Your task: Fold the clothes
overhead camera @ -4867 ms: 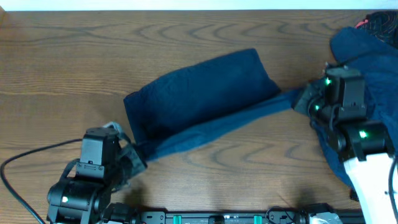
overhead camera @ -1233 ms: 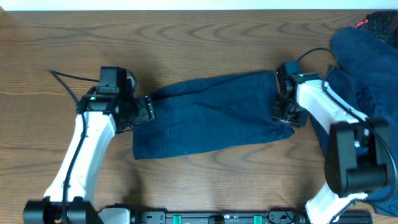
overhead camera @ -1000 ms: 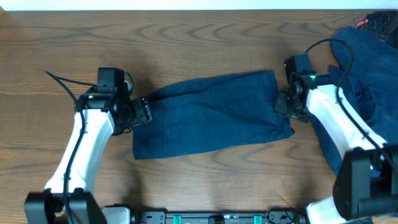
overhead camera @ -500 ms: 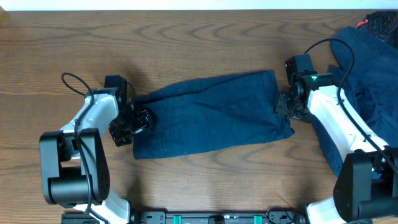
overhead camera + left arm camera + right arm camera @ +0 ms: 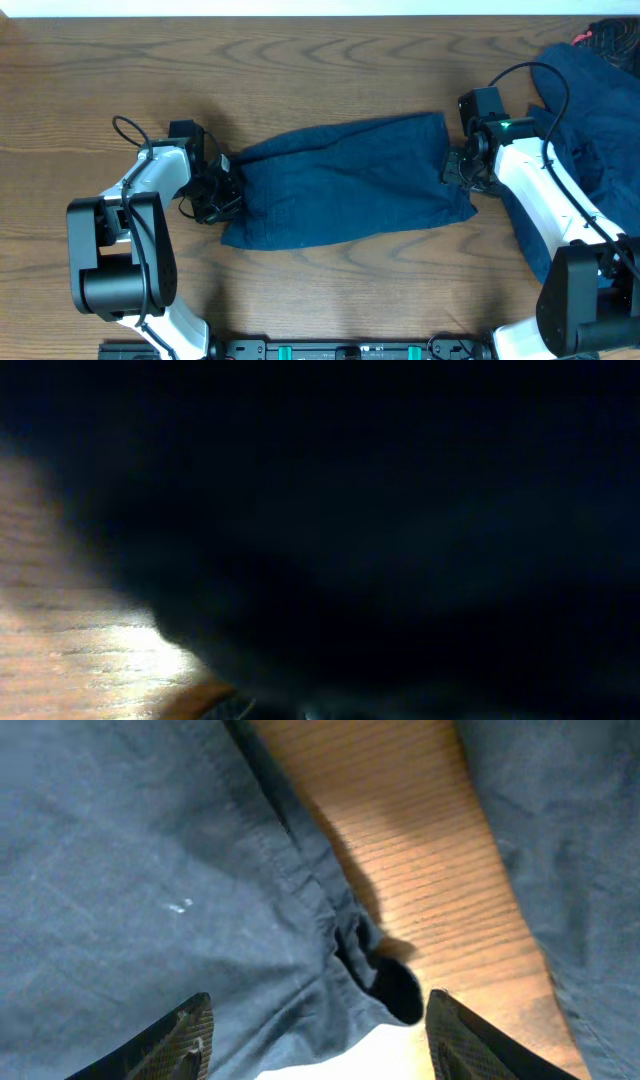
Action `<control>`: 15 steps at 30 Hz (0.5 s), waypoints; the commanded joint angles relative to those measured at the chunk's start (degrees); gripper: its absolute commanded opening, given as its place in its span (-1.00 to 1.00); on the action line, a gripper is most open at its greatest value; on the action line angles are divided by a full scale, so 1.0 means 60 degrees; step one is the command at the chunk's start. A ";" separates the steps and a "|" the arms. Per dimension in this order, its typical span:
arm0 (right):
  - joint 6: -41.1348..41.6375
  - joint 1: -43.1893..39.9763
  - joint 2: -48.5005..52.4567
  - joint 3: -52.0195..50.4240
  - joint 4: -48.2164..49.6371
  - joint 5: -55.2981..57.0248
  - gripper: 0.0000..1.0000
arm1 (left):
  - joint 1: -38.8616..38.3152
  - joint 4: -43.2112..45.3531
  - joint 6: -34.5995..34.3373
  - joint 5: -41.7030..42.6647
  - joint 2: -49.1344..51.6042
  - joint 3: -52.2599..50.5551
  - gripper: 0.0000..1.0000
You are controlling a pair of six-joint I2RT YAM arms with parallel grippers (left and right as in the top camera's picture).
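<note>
While the shorts (image 5: 340,185) lay on the table (image 5: 320,60), long axis spanning both grippers, the left gripper (image 5: 215,192) had its fingers pressed together at one end and the right gripper (image 5: 462,172) had its fingers (image 5: 190,1040) spread above the other.

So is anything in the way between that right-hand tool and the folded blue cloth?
Nothing visible. The right tool sits directly over the right edge of the folded blue cloth, fingers open, with only cloth and bare table beneath it. The pile of other clothes lies off to its right, not between them.
</note>
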 commanded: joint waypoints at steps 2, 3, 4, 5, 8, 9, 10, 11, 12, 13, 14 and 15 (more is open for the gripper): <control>-0.1235 0.0102 -0.0051 -0.0018 0.0277 -0.0892 0.25 | -0.0062 -0.0608 0.0229 -0.0634 0.0117 0.0124 -0.88; -0.1552 0.0186 -0.0051 -0.0018 0.0404 -0.1078 0.21 | -0.0062 -0.0816 0.0229 -0.0729 -0.0051 0.0255 -0.88; -0.1894 0.0291 -0.0051 -0.0018 0.0554 -0.1326 0.15 | -0.0062 -0.1020 0.0229 -0.0834 -0.0259 0.0393 -0.88; -0.2233 0.0430 -0.0051 -0.0018 0.0736 -0.1657 0.08 | -0.0066 -0.1224 0.0229 -0.0889 -0.0484 0.0535 -0.88; -0.2794 0.0878 -0.0051 -0.0018 0.1322 -0.2612 -0.38 | -0.0066 -0.1683 0.0226 -0.0874 -0.1319 0.0867 -0.88; -0.2918 0.1067 -0.0051 -0.0018 0.1592 -0.3009 -0.55 | -0.0066 -0.1789 0.0226 -0.0874 -0.1621 0.0936 -0.89; -0.2962 0.1239 -0.0051 -0.0018 0.1807 -0.3355 -0.83 | -0.0066 -0.1858 0.0222 -0.0874 -0.1996 0.0980 -0.88; -0.2962 0.1413 -0.0051 -0.0018 0.2004 -0.3701 -0.93 | -0.0066 -0.1865 0.0211 -0.0874 -0.2259 0.0987 -0.88; -0.2958 0.1606 -0.0051 -0.0018 0.2175 -0.4102 -0.98 | -0.0073 -0.1861 0.0175 -0.0871 -0.2616 0.0987 -0.88; -0.2954 0.1781 -0.0047 -0.0018 0.2299 -0.4401 -0.98 | -0.0091 -0.1861 0.0106 -0.0871 -0.2903 0.0987 -0.88; -0.2889 0.1993 -0.0029 -0.0018 0.2404 -0.4630 -0.98 | -0.0098 -0.1861 0.0106 -0.0863 -0.3158 0.0987 -0.88; -0.2718 0.2182 -0.0011 -0.0018 0.2477 -0.4696 -0.98 | -0.0102 -0.1861 0.0062 -0.0863 -0.3399 0.0987 -0.88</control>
